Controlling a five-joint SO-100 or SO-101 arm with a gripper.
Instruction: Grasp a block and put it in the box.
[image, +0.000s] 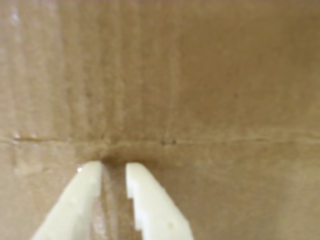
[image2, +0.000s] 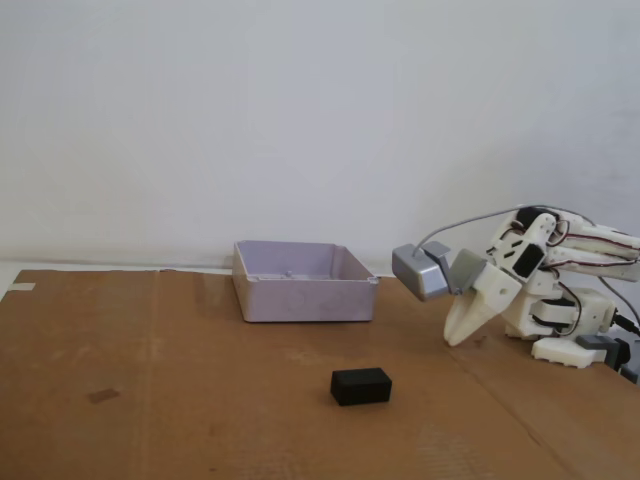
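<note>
**Gripper down near arm base, block lies apart**

I read no label or writing on any thing here. In fixed view the block (image2: 361, 386) lies on the cardboard (image2: 150, 400), in front of the box (image2: 303, 281) and not touching it. My gripper (image2: 457, 338) points down at right, well apart from block, w/ grey camera module (image2: 422, 270) above it. In wrist view the fingers (image: 150, 200) stand a bit apart w/ nothing between, only cardboard under.
</note>
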